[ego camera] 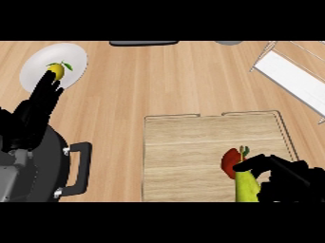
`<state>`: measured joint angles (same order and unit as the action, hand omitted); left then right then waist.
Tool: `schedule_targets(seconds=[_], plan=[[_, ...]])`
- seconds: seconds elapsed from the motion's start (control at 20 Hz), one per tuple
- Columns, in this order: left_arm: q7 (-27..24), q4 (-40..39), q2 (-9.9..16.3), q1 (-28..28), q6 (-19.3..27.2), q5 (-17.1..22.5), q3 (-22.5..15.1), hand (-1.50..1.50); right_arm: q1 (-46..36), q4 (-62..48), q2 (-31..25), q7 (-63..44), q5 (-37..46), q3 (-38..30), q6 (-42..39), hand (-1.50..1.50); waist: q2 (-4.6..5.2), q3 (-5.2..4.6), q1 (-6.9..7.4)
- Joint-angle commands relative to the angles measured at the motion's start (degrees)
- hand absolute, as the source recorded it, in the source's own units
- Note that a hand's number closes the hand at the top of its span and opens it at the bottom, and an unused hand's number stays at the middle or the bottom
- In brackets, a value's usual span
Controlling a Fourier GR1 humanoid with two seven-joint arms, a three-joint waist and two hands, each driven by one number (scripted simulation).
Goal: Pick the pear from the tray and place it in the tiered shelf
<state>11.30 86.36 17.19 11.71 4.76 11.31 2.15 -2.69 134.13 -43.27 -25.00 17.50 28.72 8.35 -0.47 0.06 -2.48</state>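
A yellow-green pear [245, 187] lies at the near right of the wooden tray [193, 142], with a red bell pepper [230, 163] just beside it. My right hand [291, 180] sits over the tray's near right corner, its fingers curled round the pear's upper side. The white wire tiered shelf [302, 78] stands at the far right of the counter. My left hand [35, 111] is at the left with straight fingers pointing up, holding nothing.
A white plate [43, 61] with a lemon [56, 70] on it lies at the far left, partly behind my left fingers. A black pot with a side handle [78, 168] sits at the near left. Dark items touch the far edge.
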Motion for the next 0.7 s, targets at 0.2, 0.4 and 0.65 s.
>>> schedule_targets(seconds=[0.2,0.4,0.65], plan=[[1.26,-0.41,-1.42,2.41,0.46,-0.87,-0.76,0.0,0.82,9.59,-6.03,-8.17,-17.69,-26.71,-3.31,1.5,0.33,-0.06,1.16],[2.67,3.58,-1.08,0.47,-0.14,-0.9,-0.98,0.0,-3.5,1.59,-9.22,-8.5,-21.56,-37.28,-8.14,1.5,0.31,-0.05,2.18],[0.56,-0.56,-1.99,2.44,-0.17,-2.17,-0.73,0.0,-4.55,-12.64,-10.69,-1.84,-28.85,-48.32,-15.13,1.5,0.46,-0.02,1.89]])
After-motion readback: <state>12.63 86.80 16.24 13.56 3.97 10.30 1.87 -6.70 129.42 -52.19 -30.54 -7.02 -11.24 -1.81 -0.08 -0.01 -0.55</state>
